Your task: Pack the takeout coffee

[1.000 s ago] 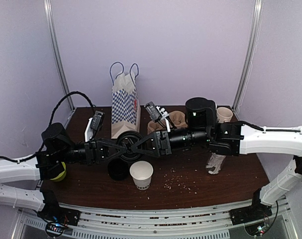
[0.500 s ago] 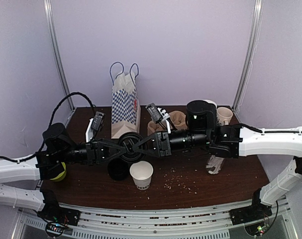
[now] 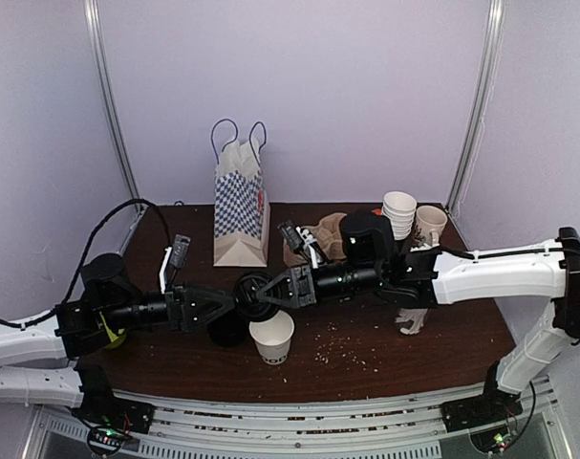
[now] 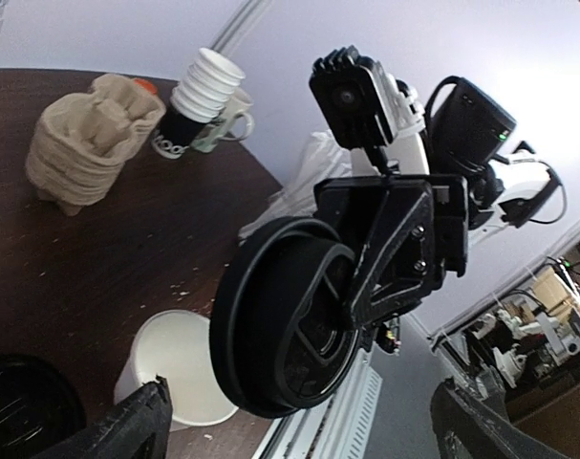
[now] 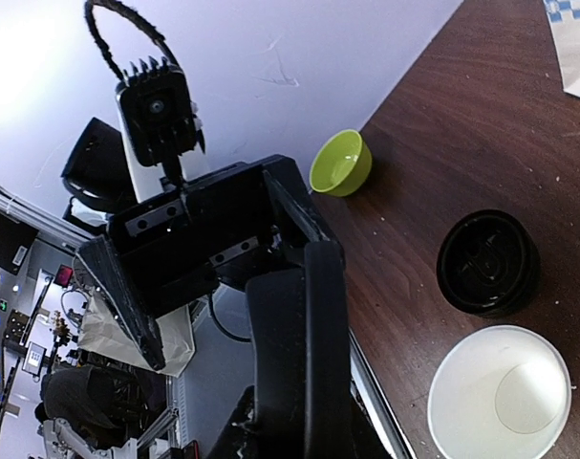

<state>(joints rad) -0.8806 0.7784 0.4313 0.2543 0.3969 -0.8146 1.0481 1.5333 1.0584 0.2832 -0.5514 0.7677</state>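
A black round lid [image 3: 254, 292] hangs on edge above the table, with my right gripper [image 3: 273, 289] shut on its rim. In the left wrist view the lid [image 4: 290, 339] fills the middle, held from behind by the right gripper's fingers [image 4: 395, 239]. My left gripper [image 3: 223, 306] is open, its fingertips [image 4: 137, 430] wide apart and off the lid. Seen edge-on, the lid [image 5: 299, 363] stands in the right gripper [image 5: 299, 421]. An open white paper cup [image 3: 271, 337] stands just below. The brown pulp carrier tray [image 3: 328, 234] sits behind the right arm.
A second black lid [image 3: 227, 328] lies left of the cup. The checked paper bag [image 3: 240, 206] stands at the back. A stack of cups [image 3: 398, 212], a mug [image 3: 429, 222] and a crumpled clear plastic bag are on the right. A green bowl [image 5: 339, 164] sits far left.
My left gripper has opened and let go of the lid. The right gripper has closed on the lid and sunk slightly, uncovering the cup stack.
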